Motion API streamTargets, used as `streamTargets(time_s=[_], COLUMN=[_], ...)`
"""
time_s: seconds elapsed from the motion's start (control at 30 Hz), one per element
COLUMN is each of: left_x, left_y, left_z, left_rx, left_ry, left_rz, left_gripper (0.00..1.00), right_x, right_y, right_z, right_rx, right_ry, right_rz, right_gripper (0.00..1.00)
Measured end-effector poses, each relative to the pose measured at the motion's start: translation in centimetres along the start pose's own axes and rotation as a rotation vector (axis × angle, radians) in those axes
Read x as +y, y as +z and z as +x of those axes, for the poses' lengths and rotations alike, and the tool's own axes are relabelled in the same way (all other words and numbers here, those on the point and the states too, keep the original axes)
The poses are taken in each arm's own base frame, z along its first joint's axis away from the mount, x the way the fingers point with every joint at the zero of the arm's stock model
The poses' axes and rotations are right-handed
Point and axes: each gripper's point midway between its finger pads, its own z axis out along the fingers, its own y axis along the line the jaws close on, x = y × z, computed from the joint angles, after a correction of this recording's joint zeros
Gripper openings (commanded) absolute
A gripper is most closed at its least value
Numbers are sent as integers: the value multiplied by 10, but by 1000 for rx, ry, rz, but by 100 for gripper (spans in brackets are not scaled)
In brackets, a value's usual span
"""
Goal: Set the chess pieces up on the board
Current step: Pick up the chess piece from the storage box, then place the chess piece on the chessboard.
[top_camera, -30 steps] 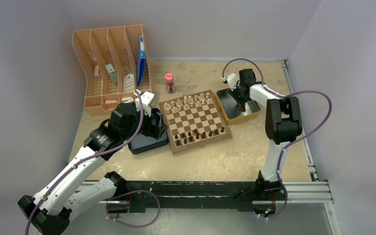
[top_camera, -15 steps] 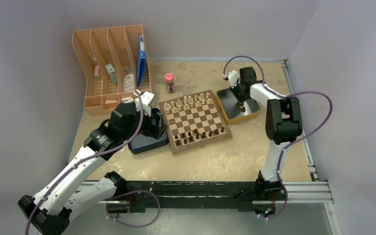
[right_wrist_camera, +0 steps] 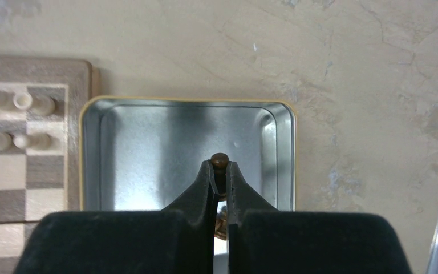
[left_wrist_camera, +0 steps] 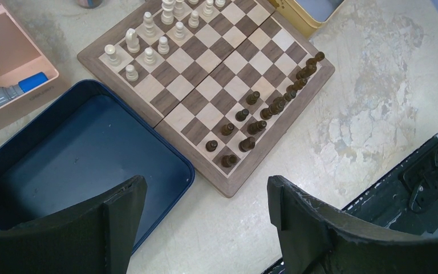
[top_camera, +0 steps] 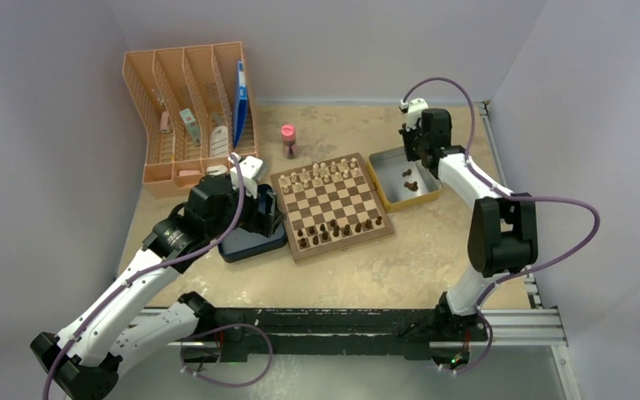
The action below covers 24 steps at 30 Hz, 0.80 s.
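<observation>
Right gripper (right_wrist_camera: 220, 169): fingers clamped tight on one small dark brown wooden chess piece (right_wrist_camera: 219, 160), rounded head showing just past the tips; held over the rectangular silver metal tin with yellow rim (right_wrist_camera: 91, 160).

Left gripper (left_wrist_camera: 205, 182): fingers spread wide, nothing between them; hanging over the near corner of the dark blue square box (left_wrist_camera: 63, 154), close to the board's near left corner.

Beige mottled tabletop (top_camera: 383, 267): bearing every item below.

Peach plastic file organiser with upright slots (top_camera: 187, 108): far left of table, small objects in its compartments.

Square wooden chessboard with dark brown and tan checks and brown border (top_camera: 333, 202): mid-table, turned slightly, between box and tin.

Dark blue square box: just beside the chessboard's left edge.

Silver tin: just beside the chessboard's far right corner; three more dark brown pieces (top_camera: 412, 185) lying inside.

Dark brown chess pieces (left_wrist_camera: 248, 142): upright along the chessboard's near edge, a few more in the row ahead.

Pale cream wooden chess pieces (top_camera: 321, 175): upright in two rows at the far edge.

Small pink capped container (top_camera: 287, 142): upright beyond the chessboard's far left corner.
</observation>
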Motion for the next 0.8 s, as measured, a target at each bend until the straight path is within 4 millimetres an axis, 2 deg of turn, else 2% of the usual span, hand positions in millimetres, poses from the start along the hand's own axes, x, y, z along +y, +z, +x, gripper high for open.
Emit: streamTargets(time_s=[0.1,0.2,0.3,0.47,0.57,0.8], left_x=[-1,-3,-4,-5,-4,-3], left_y=[0,0,0,0,0,-3], left_z=[0,1,0,-1,-1,-4], left_rx=[1,3,3,0,-3,-20], left_ry=[-1,-5,-8,-8,-8,-7], left_rz=[6,15,23,24,20,13], left_gripper=[77,76,76,76,76,76], right_x=[5,18,44,104,139,190], right_y=[0,-6,-18,-38,-45,-48], right_z=[-9,-16,-22,-33,-29,6], right_rx=[-33,-73,-120,-210,-224,-181], right_ry=[69,106,116,131,146,153], right_rz=[1,-20,-62,-187,-268,-351], right_gripper=[0,0,0,2,4,4])
